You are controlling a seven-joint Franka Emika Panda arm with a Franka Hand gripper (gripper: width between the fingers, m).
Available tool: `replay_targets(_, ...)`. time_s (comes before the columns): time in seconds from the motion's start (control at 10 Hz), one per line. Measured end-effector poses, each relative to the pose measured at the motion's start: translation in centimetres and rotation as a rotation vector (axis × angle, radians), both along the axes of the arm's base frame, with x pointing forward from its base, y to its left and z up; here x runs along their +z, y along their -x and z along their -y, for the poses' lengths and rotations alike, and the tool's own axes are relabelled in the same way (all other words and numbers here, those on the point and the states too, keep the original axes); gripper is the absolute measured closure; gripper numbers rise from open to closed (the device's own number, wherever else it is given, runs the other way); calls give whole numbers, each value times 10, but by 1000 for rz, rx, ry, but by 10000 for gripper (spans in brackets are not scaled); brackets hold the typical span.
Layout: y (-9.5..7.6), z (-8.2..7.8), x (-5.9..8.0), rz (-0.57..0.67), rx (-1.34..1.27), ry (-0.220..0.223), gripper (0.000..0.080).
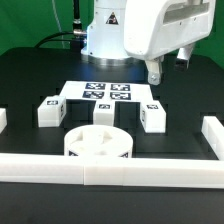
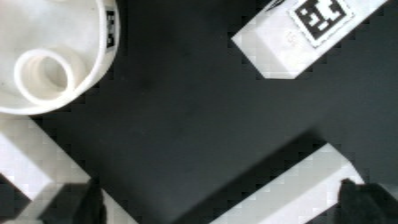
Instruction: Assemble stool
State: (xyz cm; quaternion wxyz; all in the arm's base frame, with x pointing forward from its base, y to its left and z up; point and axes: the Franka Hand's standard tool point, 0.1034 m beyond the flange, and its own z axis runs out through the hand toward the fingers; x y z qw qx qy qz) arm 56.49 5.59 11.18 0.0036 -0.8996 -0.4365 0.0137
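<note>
Over on the exterior view's right, the gripper (image 1: 156,72) hangs spread wide and empty, just above and slightly far of the right-hand leg (image 1: 152,115). Wrist view suggests that leg lies diagonal to the fingers. The seat (image 1: 98,145) sits nearer, centre-left.

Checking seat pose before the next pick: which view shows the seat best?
Exterior view: the seat sits fully in frame, its whole round top showing. The wrist view catches only part of the seat, cut off by the picture's edge, though one socket is seen close up.
</note>
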Motion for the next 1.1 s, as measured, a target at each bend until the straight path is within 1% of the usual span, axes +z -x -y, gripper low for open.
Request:
replay_targets(0.1,-3,22,-8,-1,84,4,150)
replay_targets(0.2,-6,41,-16,-3,107,8,150)
replay_targets(0.4,-15,63,-33,15,159,6,150)
replay_targets(0.5,-16,70,-44,7,165,3,150)
replay_targets(0.6,-15,72,-49,2,166,1,150)
replay_targets(0.9,-15,72,-49,1,167,1,150)
replay_targets(1.0,-15,72,-54,4,169,0,150)
replay_targets(1.1,-14,75,-67,7,165,-2,150)
